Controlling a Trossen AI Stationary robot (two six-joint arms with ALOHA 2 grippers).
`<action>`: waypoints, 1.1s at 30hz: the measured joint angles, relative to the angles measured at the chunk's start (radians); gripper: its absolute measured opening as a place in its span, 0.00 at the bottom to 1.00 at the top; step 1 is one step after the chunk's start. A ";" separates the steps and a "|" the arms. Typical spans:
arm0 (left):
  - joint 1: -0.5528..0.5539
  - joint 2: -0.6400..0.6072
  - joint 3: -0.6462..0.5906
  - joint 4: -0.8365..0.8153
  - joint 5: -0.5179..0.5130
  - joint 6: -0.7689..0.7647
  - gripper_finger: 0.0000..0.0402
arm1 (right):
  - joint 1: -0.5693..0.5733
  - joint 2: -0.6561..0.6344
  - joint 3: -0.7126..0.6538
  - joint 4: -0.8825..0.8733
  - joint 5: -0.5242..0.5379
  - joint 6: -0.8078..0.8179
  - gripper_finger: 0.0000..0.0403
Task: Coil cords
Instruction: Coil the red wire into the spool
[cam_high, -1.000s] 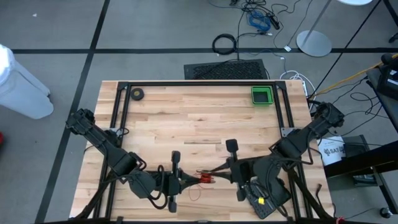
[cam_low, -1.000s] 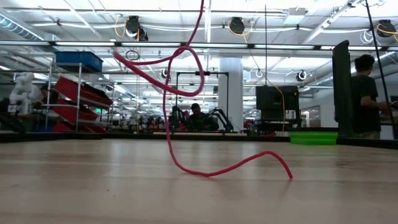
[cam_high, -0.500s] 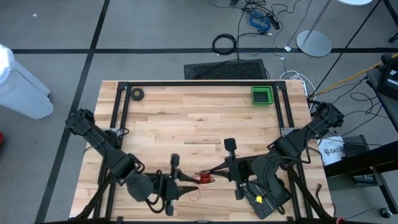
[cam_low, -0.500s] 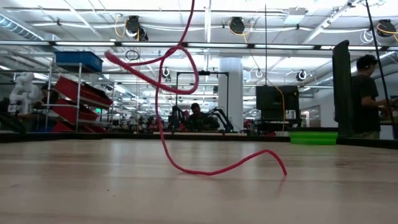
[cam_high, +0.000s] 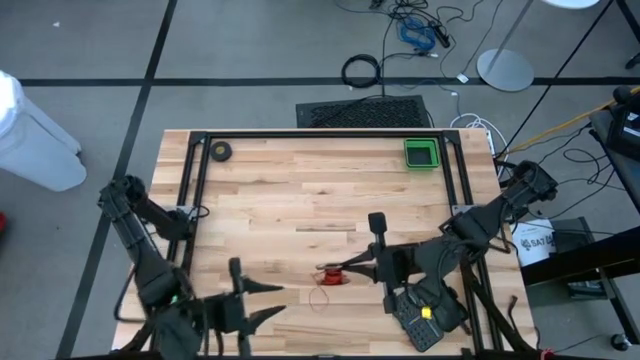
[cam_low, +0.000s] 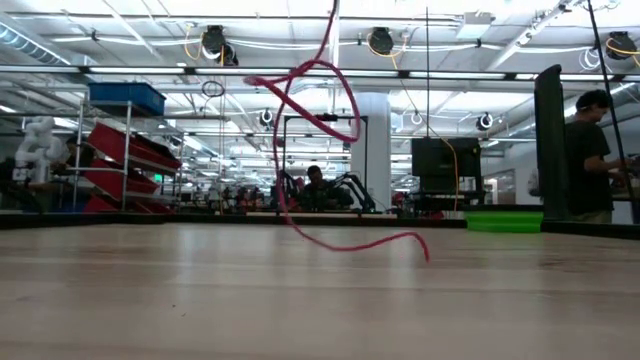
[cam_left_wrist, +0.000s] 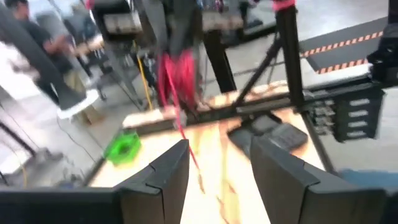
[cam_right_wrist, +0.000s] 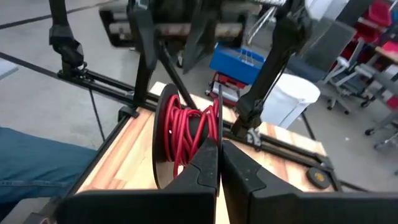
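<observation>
The red cord (cam_right_wrist: 186, 130) is wound on a small black reel (cam_high: 328, 277) held above the table's near middle, with my right gripper (cam_high: 343, 272) shut on it. Loose loops of the cord (cam_low: 310, 100) hang below the reel, and its tail (cam_low: 375, 242) lies on the wood. My left gripper (cam_high: 275, 302) stands open near the table's near-left edge, well apart from the cord. In the left wrist view its fingers (cam_left_wrist: 177, 177) are spread with nothing between them, and the reel (cam_left_wrist: 177, 74) shows farther off. My right gripper pinches the reel by the rim of one black flange (cam_right_wrist: 217, 127) between its two fingers. The fingers come almost level from the table's right. The reel is lifted clear, on edge, and the slack cord hangs below it with its tail on the table.
A green bin (cam_high: 421, 153) sits at the far right and a small black roll (cam_high: 221, 151) at the far left. Black frame rails (cam_high: 195, 180) run along the table's sides. A person (cam_low: 590, 150) stands beyond the table.
My left gripper has opened, let go of the cord and swung away toward the table's near-left edge. The reel stays in my right gripper. The hanging loops have swung and the tail on the table has drawn in a little.
</observation>
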 joint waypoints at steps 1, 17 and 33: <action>-0.014 0.004 0.000 -0.052 -0.014 -0.078 0.44 | -0.001 -0.008 0.000 0.002 0.000 -0.015 0.00; 0.043 0.186 -0.001 -0.526 -0.437 -0.716 0.44 | -0.001 -0.029 0.000 0.023 0.026 -0.063 0.00; 0.150 0.429 -0.001 -0.208 -0.417 -0.788 0.44 | 0.000 -0.029 0.000 -0.044 0.017 -0.031 0.00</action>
